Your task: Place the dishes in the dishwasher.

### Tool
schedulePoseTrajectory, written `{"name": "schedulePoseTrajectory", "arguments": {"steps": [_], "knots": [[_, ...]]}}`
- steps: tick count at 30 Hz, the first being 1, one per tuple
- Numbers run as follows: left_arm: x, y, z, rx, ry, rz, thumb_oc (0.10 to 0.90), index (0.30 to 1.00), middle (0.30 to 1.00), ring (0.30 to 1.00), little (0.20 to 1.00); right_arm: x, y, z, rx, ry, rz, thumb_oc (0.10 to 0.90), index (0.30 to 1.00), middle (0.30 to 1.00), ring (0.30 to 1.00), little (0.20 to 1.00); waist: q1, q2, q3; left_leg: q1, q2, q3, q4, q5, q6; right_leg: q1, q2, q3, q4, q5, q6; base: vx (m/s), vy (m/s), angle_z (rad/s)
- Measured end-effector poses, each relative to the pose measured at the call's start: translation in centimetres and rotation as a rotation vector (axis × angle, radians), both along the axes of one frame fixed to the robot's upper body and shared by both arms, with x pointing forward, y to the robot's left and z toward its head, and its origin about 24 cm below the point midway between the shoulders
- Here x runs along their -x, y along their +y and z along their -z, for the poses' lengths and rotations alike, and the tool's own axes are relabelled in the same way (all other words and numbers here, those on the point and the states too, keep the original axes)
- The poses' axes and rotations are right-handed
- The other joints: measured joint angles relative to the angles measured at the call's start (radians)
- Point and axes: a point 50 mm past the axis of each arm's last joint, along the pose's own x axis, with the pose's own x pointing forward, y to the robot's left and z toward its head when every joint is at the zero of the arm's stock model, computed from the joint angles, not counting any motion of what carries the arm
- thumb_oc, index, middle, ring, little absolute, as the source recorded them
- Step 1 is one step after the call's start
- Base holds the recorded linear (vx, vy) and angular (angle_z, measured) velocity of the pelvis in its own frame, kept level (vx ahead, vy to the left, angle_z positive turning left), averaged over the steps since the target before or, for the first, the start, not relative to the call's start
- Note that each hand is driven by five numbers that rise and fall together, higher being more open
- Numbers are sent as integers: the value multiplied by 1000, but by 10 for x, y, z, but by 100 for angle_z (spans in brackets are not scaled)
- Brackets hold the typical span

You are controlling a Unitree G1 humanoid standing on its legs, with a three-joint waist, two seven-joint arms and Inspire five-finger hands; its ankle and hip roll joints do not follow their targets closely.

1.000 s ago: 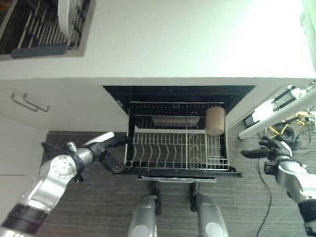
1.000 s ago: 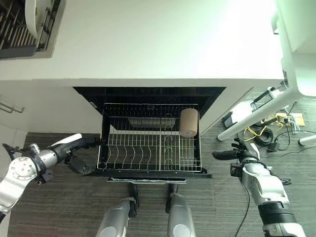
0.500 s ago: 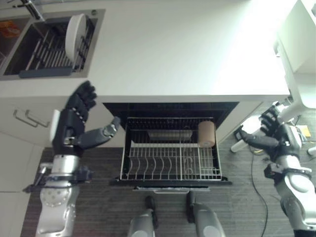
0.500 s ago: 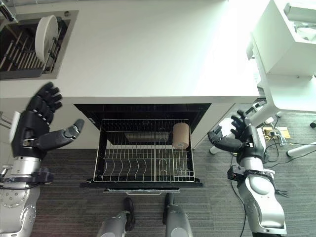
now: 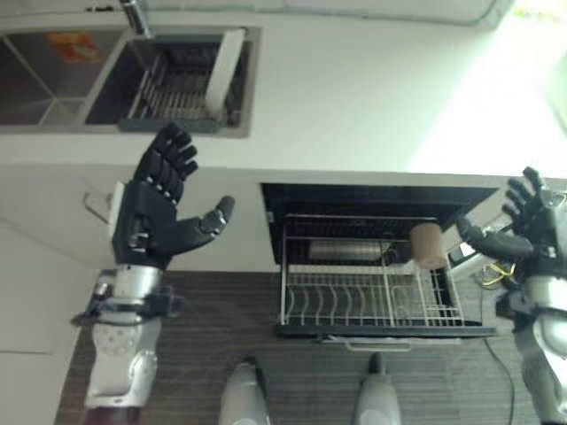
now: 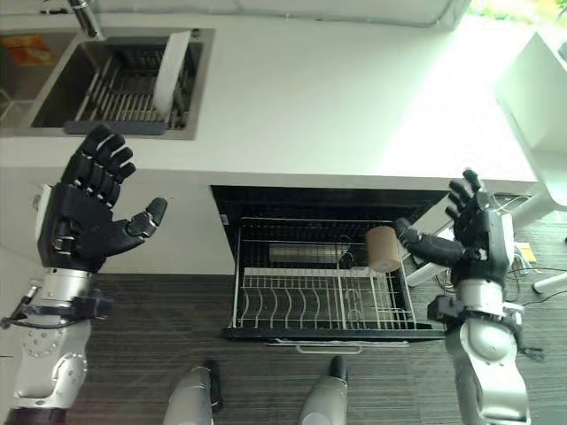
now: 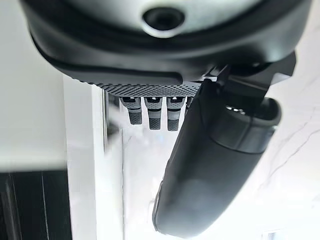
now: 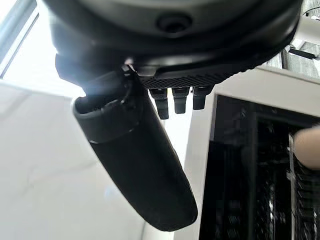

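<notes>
dishes first: one white plate [image 6: 174, 58] stands on edge in the drying rack [image 6: 124, 88] inside the sink [image 6: 53, 84], at the far left of the desk [image 6: 354, 106]. below the desk edge the dishwasher rack [image 6: 323, 297] is pulled out, carrying a tan cup [image 6: 383, 248] at its right side. our left hand [image 6: 89, 212] is raised, fingers spread, holding nothing, below the sink. our right hand [image 6: 474, 226] is spread too, just right of the cup. we judge the risk is the thin upright plate slipping from a pinch, or clipping the sink wall when lifted.
</notes>
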Motion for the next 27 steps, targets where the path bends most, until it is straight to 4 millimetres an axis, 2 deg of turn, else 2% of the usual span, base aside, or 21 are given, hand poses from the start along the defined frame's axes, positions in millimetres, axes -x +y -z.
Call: {"name": "schedulePoseTrajectory", "arguments": {"steps": [1, 2, 3, 4, 5, 7, 9, 12, 13, 14, 15, 16, 17, 18, 19, 23, 24, 25, 26, 27], "knots": [[12, 10, 9, 21, 34, -45, 800, 900, 900, 900, 900, -10, 17, 4, -55, -17, -61, 800, 900, 900, 900, 900, 50, 3, 0, 65, 23, 97, -52, 9, 43, -17, -10, -125, -58, 173, -26, 55, 400, -148], [14, 12, 16, 51, 61, -57, 800, 900, 900, 900, 900, -14, 26, 11, -71, 0, -101, 800, 900, 900, 900, 900, 63, 11, -2, 109, 18, 144, -87, 4, 66, -1, -19, -258, 18, 101, 16, 49, 361, -160], [14, 11, 15, 57, 60, -51, 800, 900, 900, 900, 900, -15, 30, 15, -74, 17, -119, 800, 900, 900, 900, 900, 63, 18, -6, 124, 4, 152, -113, 5, 84, 42, 25, -281, 73, -26, 36, 62, 330, -45], [12, 6, 8, 53, 31, -28, 800, 900, 900, 900, 900, -15, 32, 15, -73, 17, -120, 800, 900, 900, 900, 900, 52, 25, -5, 124, -12, 123, -139, 30, 97, 81, 101, -273, 123, -195, 47, 54, 228, 28], [7, -3, -1, 54, -6, 15, 800, 900, 900, 900, 900, -15, 31, 14, -68, 14, -108, 800, 900, 900, 900, 900, 45, 28, -5, 127, -40, 102, -198, 71, 111, 123, 179, -255, 110, -300, 33, 29, 204, 55], [3, -9, -7, 41, -29, 50, 800, 900, 900, 900, 900, -17, 30, 10, -48, 4, -109, 800, 900, 900, 900, 900, 47, 30, -5, 154, -79, 91, -288, 131, 141, 159, 291, -223, 91, -383, -7, 40, 133, 39], [3, -9, -7, 45, -28, 45, 800, 900, 900, 900, 900, -18, 26, 2, -8, -13, -107, 800, 900, 900, 900, 900, 43, 31, -4, 182, -111, 89, -348, 152, 144, 150, 365, -206, 123, -424, -51, 90, 68, 27], [3, -9, -7, 43, -25, 48, 800, 900, 900, 900, 900, -18, 20, -12, 17, -93, -87, 800, 900, 900, 900, 900, 49, 32, -4, 192, -168, 101, -365, 142, 128, 113, 416, -206, 142, -461, -114, 137, -28, 12], [3, -11, -6, 42, -22, 56, 800, 900, 900, 900, 900, -17, 18, -13, 18, -101, -82, 800, 900, 900, 900, 900, 44, 30, -3, 189, -183, 107, -360, 121, 90, 110, 422, -178, 122, -459, -131, 144, -83, 23], [2, -12, -4, 40, -17, 65, 800, 900, 900, 900, 900, -17, 18, -12, 17, -99, -79, 800, 900, 900, 900, 900, 35, 21, 0, 146, -178, 89, -199, 58, 143, 109, 395, -169, 139, -462, -167, 97, -86, -4], [5, -12, -2, 33, -7, 75, 800, 900, 900, 900, 900, -14, 16, -9, 21, -85, -75, 800, 900, 900, 900, 900, 44, 48, -9, 127, -102, 5, -63, -3, 143, 100, 412, -165, 189, -485, -156, 108, -93, 3], [7, -14, -1, 29, -4, 90, 800, 900, 900, 900, 900, -9, 13, -5, 29, -67, -63, 800, 900, 900, 900, 900, 27, 46, -17, 159, -118, -27, -115, -29, 74, 81, 406, -134, 222, -506, -120, 130, -96, -4], [8, -14, 1, 32, 2, 95, 800, 900, 900, 900, 900, -8, 11, -5, 25, -64, -54, 800, 900, 900, 900, 900, 17, 45, -17, 183, -135, -18, -171, 14, 88, 85, 395, -127, 189, -503, -104, 151, -93, 19], [8, -15, 0, 25, -1, 110, 800, 900, 900, 900, 900, -7, 10, -6, 21, -79, -40, 800, 900, 900, 900, 900, 5, 54, -17, 218, -154, -11, -239, 46, 102, 123, 393, -124, 120, -453, -114, 150, -83, 3], [8, -16, -1, 22, -5, 114, 800, 900, 900, 900, 900, -8, 12, -6, 21, -78, -47, 800, 900, 900, 900, 900, 7, 58, -18, 235, -157, -7, -261, 58, 100, 142, 393, -124, 94, -435, -116, 162, -100, 2], [8, -16, -2, 26, -10, 115, 800, 900, 900, 900, 900, -10, 13, -9, 27, -92, -63, 800, 900, 900, 900, 900, 23, 58, -18, 284, -159, -8, -299, 66, 91, 184, 395, -127, 73, -443, -115, 148, -145, 2], [8, -16, -2, 32, -10, 125, 800, 900, 900, 900, 900, -11, 14, -11, 31, -97, -63, 800, 900, 900, 900, 900, 26, 57, -18, 293, -161, -1, -317, 75, 78, 187, 393, -130, 75, -444, -117, 71, -153, 17], [9, -17, -1, 49, -9, 150, 800, 900, 900, 900, 900, -12, 14, -12, 52, -97, -59, 800, 900, 900, 900, 900, 30, 50, -18, 309, -172, 29, -348, 119, 22, 193, 375, -134, 75, -447, -122, 58, -132, 18], [8, -18, -2, 48, -17, 161, 800, 900, 900, 900, 900, -15, 13, -13, 65, -101, -56, 800, 900, 900, 900, 900, 37, 32, -8, 289, -186, 62, -299, 156, -35, 176, 352, -142, 118, -460, -142, 49, -78, 10], [8, -20, -3, 49, -25, 171, 800, 900, 900, 900, 900, -19, 13, -13, 63, -99, -55, 800, 900, 900, 900, 900, 46, 6, 3, 245, -189, 98, -203, 190, -78, 157, 305, -139, 151, -475, -162, 93, 88, 4]]}}
